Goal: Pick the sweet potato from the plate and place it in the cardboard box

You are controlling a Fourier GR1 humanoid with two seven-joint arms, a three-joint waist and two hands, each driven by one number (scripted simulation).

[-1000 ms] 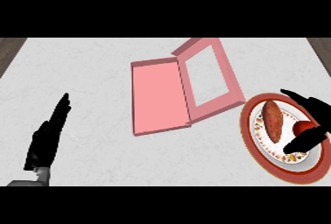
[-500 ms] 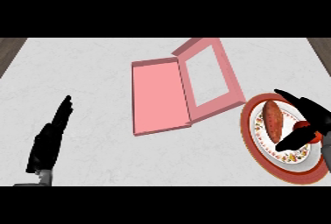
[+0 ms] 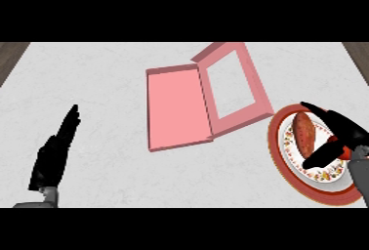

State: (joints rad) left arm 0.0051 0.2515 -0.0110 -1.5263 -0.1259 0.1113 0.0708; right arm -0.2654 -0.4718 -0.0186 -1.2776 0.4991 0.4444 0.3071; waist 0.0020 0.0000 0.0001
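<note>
The sweet potato (image 3: 303,132), reddish-brown, lies lengthwise on a white patterned plate with a red rim (image 3: 317,188) at the right edge of the counter. My right hand (image 3: 344,134) hovers over the plate's right side. Its fingers arch past the potato's far end and its thumb reaches under the near end, with gaps showing on both sides; it is open. The cardboard box (image 3: 176,110) is pink and lies open left of the plate, its windowed lid (image 3: 234,83) folded back to the right. My left hand (image 3: 54,154) rests open at the lower left, fingers straight.
The box's lid nearly touches the plate's upper left rim. A pale marble counter (image 3: 108,88) stretches between the left hand and the box. Dark wood shows at the far corners.
My right hand has slid left across the plate, bringing fingers and thumb closer around the sweet potato. The left hand, box and plate have kept their places.
</note>
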